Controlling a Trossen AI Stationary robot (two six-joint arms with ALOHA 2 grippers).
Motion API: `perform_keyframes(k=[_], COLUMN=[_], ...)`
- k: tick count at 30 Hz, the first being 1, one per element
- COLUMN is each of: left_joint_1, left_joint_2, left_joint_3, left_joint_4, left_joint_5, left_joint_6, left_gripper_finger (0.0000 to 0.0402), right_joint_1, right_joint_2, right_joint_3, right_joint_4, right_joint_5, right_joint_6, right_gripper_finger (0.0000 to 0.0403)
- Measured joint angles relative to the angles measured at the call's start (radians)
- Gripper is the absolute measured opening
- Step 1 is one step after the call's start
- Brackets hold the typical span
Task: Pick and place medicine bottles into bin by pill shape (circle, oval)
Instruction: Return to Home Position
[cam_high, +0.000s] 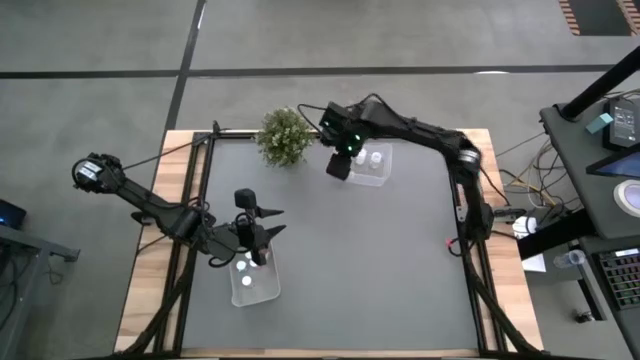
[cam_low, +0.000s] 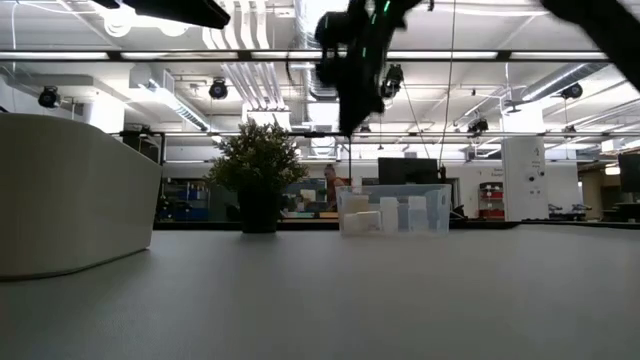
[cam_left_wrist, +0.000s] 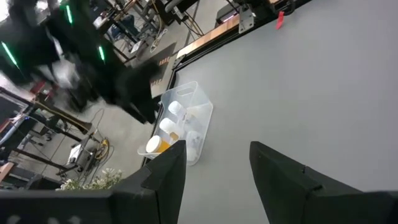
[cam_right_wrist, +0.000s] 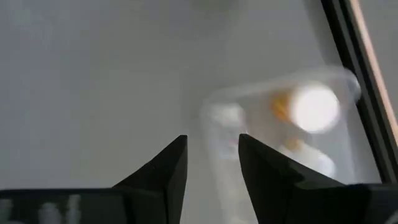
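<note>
A clear bin (cam_high: 372, 166) at the table's far side holds several medicine bottles (cam_left_wrist: 169, 127) with white caps, one of them with an orange body (cam_right_wrist: 281, 107). My right gripper (cam_high: 339, 167) hangs in the air beside that bin's left wall, pointing steeply down, open by a narrow gap (cam_right_wrist: 212, 152) with nothing between its fingers. A second clear bin (cam_high: 256, 283) at the near left holds two or three white-capped bottles (cam_high: 245, 266). My left gripper (cam_high: 272, 222) hovers just beyond that bin, open (cam_left_wrist: 217, 163) and empty.
A green bushy plant (cam_high: 285, 135) in a dark pot stands at the far side, left of the far bin. Wooden strips and black rails (cam_high: 200, 180) edge the grey table. The table's middle and right (cam_high: 380, 270) is bare grey surface.
</note>
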Motion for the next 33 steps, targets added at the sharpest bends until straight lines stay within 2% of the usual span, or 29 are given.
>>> perform_keyframes(k=[4,9,14,18,26,30,33], left_joint_1=[-0.013,-0.012,-0.012,-0.012,0.008,0.040,0.058], left_joint_2=[-0.002,-0.002,-0.007,-0.008,-0.057,-0.146,-0.231], left_joint_3=[-0.012,-0.020,-0.041,-0.064,-0.065,-0.099,-0.170], left_joint_4=[0.005,0.018,0.104,0.190,0.204,0.193,0.229], left_joint_5=[0.000,0.006,0.092,0.164,0.251,0.326,0.333], left_joint_6=[0.000,0.000,0.012,0.019,0.088,0.097,0.096], left_gripper_finger=[0.0162,0.0162,0.0162,0.0162,0.0162,0.0162,0.0159], right_joint_1=[0.119,0.303,0.498,0.600,0.609,0.597,0.598], right_joint_2=[-0.196,-0.454,-0.679,-0.820,-1.057,-1.182,-1.274], right_joint_3=[-0.175,-0.488,-0.838,-1.084,-1.423,-1.534,-1.616], right_joint_4=[0.200,0.507,0.875,1.140,1.403,1.478,1.517], right_joint_5=[0.007,0.127,0.294,0.311,0.311,0.308,0.303], right_joint_6=[0.034,0.033,-0.010,-0.066,-0.154,-0.182,-0.189], right_gripper_finger=[0.0131,0.0130,0.0130,0.0130,0.0130,0.0130,0.0130])
